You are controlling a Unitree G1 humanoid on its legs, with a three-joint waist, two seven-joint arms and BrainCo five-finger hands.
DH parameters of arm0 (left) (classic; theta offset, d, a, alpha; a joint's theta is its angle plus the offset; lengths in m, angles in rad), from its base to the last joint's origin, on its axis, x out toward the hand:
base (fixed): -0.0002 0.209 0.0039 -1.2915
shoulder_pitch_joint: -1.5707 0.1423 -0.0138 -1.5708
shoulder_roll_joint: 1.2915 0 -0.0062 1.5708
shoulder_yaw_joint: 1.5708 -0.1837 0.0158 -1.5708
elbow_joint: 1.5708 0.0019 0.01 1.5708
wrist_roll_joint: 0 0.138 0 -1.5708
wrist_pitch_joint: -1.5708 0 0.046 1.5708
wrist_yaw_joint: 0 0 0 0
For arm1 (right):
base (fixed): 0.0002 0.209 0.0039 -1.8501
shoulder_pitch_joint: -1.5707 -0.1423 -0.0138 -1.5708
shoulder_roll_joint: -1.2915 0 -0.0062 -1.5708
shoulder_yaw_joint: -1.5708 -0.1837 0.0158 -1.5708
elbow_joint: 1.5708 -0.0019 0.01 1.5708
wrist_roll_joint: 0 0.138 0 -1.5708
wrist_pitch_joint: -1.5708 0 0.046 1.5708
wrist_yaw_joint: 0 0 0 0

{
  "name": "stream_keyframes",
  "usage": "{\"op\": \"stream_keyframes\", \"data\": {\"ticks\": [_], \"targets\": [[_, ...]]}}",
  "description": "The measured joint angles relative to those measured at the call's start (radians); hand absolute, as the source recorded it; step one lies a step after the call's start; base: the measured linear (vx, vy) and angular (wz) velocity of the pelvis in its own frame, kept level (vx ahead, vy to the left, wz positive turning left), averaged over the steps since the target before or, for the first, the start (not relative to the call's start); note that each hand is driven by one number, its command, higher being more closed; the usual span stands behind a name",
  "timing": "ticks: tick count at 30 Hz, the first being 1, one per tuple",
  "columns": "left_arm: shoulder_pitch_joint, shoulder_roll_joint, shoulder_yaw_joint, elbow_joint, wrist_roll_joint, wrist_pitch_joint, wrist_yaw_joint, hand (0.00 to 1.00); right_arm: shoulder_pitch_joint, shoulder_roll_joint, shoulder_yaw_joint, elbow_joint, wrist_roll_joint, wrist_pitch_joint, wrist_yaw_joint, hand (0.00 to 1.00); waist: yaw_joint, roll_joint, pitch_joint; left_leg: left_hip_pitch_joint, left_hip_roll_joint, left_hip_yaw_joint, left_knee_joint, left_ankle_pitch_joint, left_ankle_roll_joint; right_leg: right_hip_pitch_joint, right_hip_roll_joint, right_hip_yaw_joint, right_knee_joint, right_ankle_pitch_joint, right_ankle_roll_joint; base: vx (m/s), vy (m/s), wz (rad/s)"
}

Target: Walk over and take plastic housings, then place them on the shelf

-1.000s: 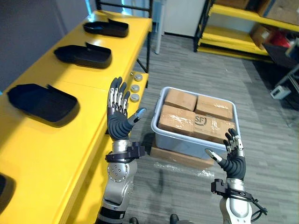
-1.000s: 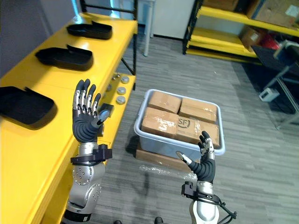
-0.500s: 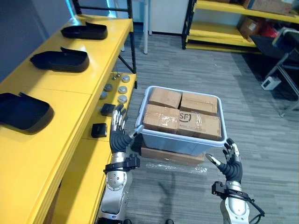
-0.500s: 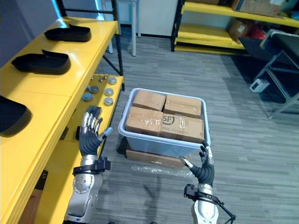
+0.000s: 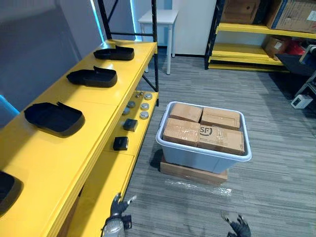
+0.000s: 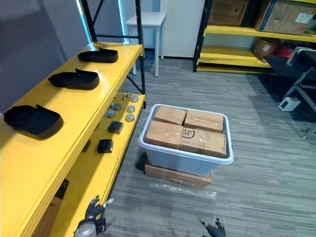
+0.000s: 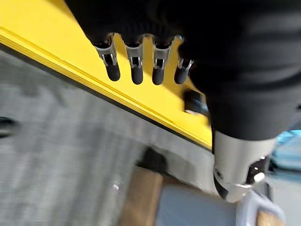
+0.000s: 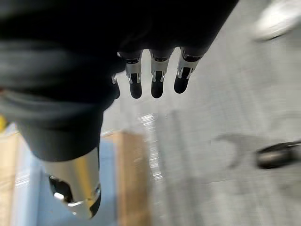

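The left hand's [image 5: 118, 211] fingers [image 7: 137, 70] are pointing out straight and slightly spread, with the thumb [image 7: 233, 162] standing apart, and they are holding nothing. The hand is hanging low at the bottom of the frame, left of centre, beside the yellow bench's front edge. The right hand's [image 5: 240, 226] fingers [image 8: 157, 80] are likewise reaching out straight and apart, gripping nothing, over the grey floor [image 5: 276, 148] at the bottom right

Black housings [image 5: 54, 117] are lying well apart in a row on the yellow tabletop [image 5: 98, 106], running from the lower left edge up to the top, left of centre. None of them is touching either hand. Under the tabletop, a lower shelf [image 5: 106, 173] is carrying two small black blocks [image 5: 120, 143] and several round silver pieces [image 5: 143, 106]. Right of it, in the middle of the frame, a grey bin [image 5: 197, 157] is holding four cardboard boxes [image 5: 181, 131] and is sitting on a flat carton [image 5: 190, 173]. Yellow racks [image 5: 247, 49] with more boxes are standing along the top right, and a white side table [image 5: 160, 16] is standing at the top centre
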Motion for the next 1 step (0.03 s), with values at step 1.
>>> {"op": "stream_keyframes", "data": {"ticks": [1], "targets": [[0.008,0.004,0.008,0.018,0.000,0.000,-0.013,0.00,0.001,0.000,0.000,0.017,0.017,0.000,0.009,0.00,0.000,-0.001,0.000,-0.001,-0.004,-0.004,0.000,0.001,0.001,0.001,-0.003,-0.002,0.000,0.000,0.001,-0.02,0.007,0.03]]}}
